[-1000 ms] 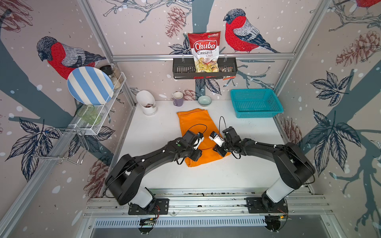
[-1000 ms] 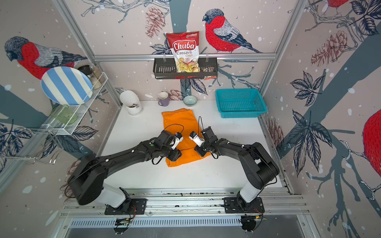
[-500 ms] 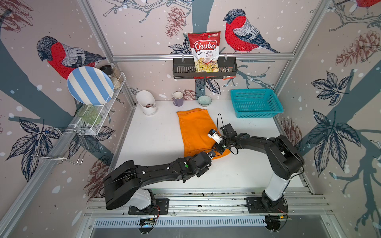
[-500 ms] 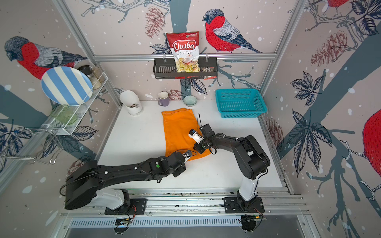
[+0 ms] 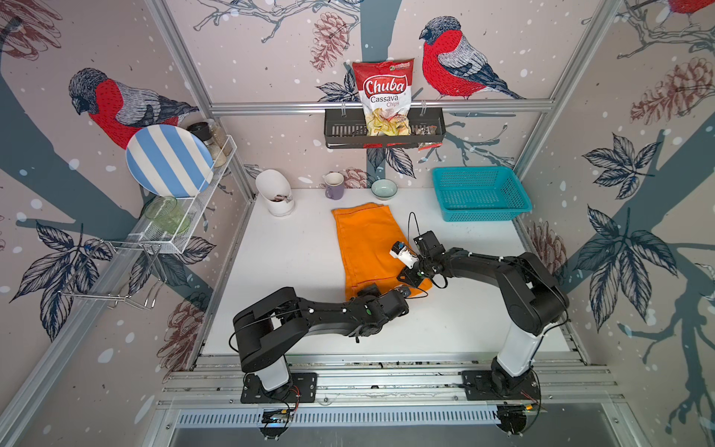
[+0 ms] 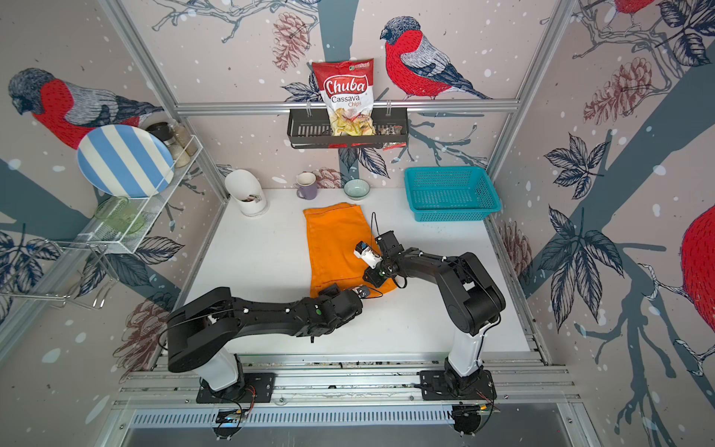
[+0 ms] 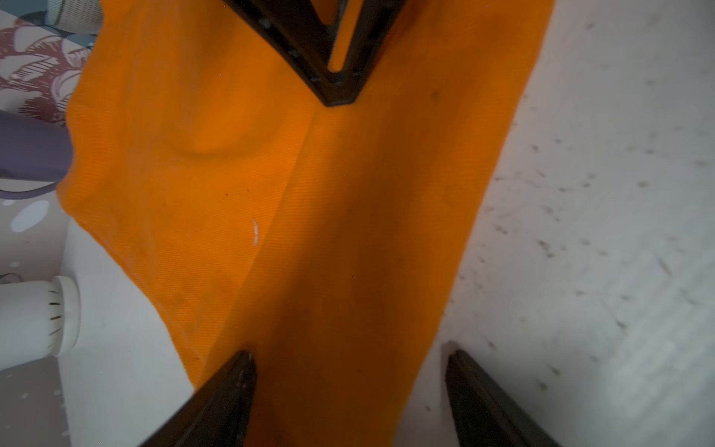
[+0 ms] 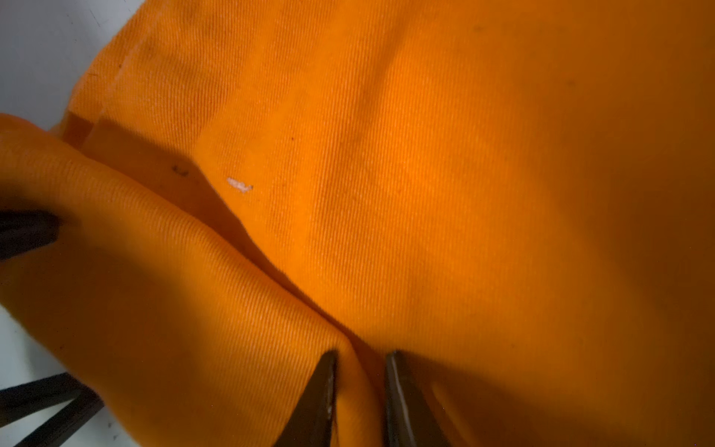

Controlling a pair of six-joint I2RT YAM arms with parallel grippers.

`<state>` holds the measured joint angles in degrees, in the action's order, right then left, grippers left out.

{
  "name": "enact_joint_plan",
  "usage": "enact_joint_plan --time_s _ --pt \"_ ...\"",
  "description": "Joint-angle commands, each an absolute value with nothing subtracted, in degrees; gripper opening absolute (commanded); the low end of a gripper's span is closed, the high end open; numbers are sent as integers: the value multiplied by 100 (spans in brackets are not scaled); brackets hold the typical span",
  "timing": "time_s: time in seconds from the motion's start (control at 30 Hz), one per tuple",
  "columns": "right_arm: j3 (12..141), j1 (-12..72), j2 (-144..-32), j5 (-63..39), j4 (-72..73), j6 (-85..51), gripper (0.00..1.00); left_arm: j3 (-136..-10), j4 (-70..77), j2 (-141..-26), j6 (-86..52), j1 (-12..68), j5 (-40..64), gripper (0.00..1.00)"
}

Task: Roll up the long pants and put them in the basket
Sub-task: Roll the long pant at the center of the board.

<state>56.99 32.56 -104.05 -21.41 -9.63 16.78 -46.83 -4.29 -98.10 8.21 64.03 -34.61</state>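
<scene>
The long pants (image 5: 367,240) (image 6: 336,240) lie folded in a long orange strip on the white table, running from the back toward the front. My left gripper (image 5: 387,289) (image 6: 346,289) sits low at their near end. Its jaws stand wide open in the left wrist view, where the left gripper (image 7: 348,354) has one finger over the orange cloth (image 7: 271,174) and one over bare table. My right gripper (image 5: 404,278) (image 6: 369,275) (image 8: 361,354) is at the near right part, shut on a raised ridge of the pants (image 8: 425,174).
A teal basket (image 5: 479,193) stands at the back right. A purple mug (image 5: 334,185), a small bowl (image 5: 384,189) and a white holder (image 5: 274,191) line the back edge. A wire rack with a striped plate (image 5: 168,160) hangs on the left wall.
My left gripper has let go of the cloth, turned and come down at the near end of the pants and opened wide. The right gripper has kept its hold on the fold.
</scene>
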Motion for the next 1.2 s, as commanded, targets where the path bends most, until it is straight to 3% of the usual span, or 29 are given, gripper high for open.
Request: enact_joint_plan --time_s 0.0,0.17,0.37,0.63,0.87,1.07,1.17 --pt "5695 3252 -10440 -2043 -1196 1792 26 -4683 -575 -10044 1062 6390 -3834 75" --pt "5663 3222 -10391 -2083 -1157 1804 26 -4806 -710 -10303 1131 6375 -3884 48" --pt "5300 3103 -9736 -1884 -760 1724 33 -5204 -1399 -10026 769 6092 -2124 0" --pt "4625 3052 -7867 -958 -163 1484 41 -6137 -2421 -9683 262 5247 1305 0" --pt "3638 3100 -6262 -1658 598 1628 44 -6819 -3293 -10004 -155 4241 4191 0" --pt "3311 3167 -6047 -2195 734 1708 44 -6940 -3283 -10580 -569 3582 5733 0" --pt "3379 3206 -6283 -2366 592 1640 44 -7318 -3613 -10916 -557 3487 5892 0"
